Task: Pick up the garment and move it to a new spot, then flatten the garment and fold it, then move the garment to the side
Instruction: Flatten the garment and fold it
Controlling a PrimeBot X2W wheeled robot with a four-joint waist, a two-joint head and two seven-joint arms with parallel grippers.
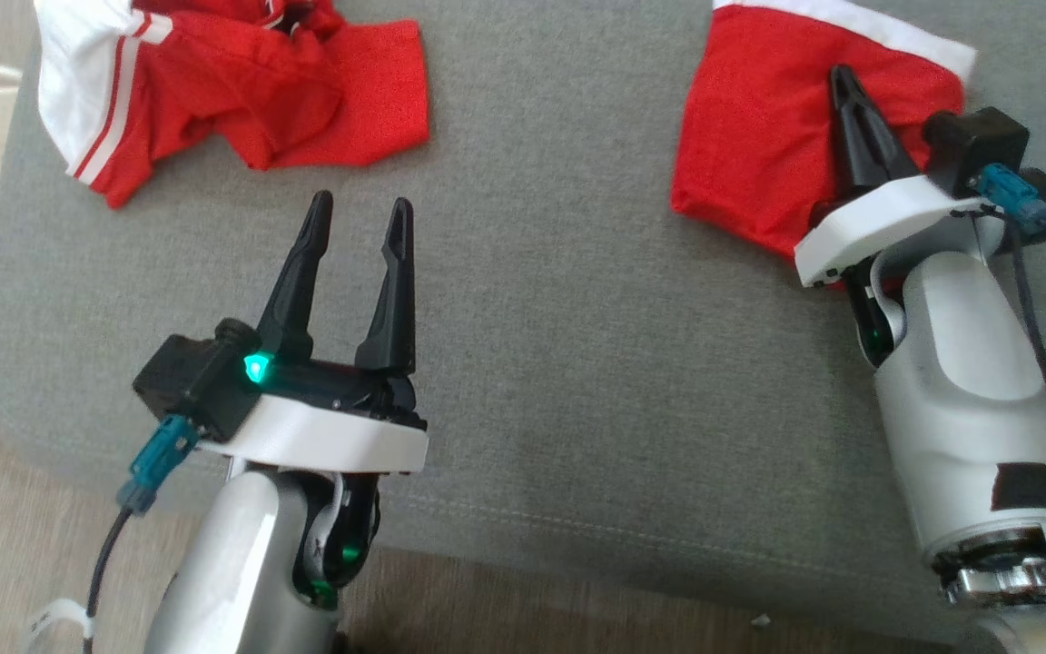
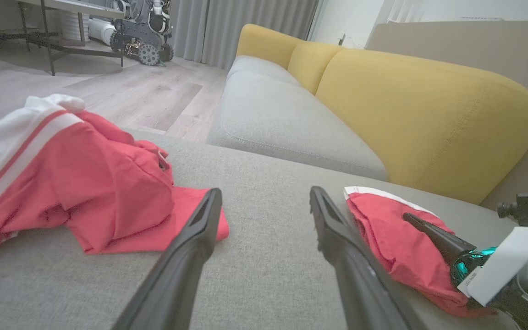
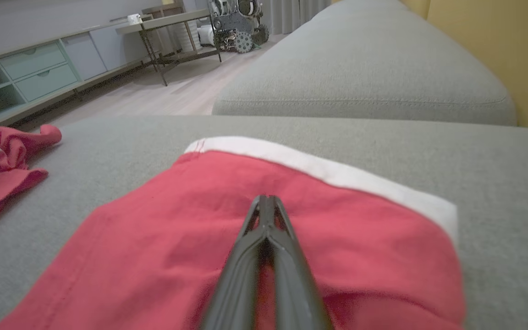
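Got the left gripper (image 1: 361, 202) nearest, spread wide over the grey fabric sofa seat (image 1: 559, 381), holding nothing. On the right, got the right gripper (image 1: 841, 74) pressed together, laid over a folded red garment with a white band (image 1: 750, 136); can't tell whether pinching any cloth. Further back left, seeing a crumpled red-and-white striped garment (image 1: 241, 82), plus a yellow sofa backrest (image 2: 406, 105) beyond.

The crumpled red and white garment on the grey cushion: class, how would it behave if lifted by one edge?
The crumpled red and white garment looks floppy: its folds suggest draping. Probably light, thin cloth. The grey fabric cushion may resist sliding.
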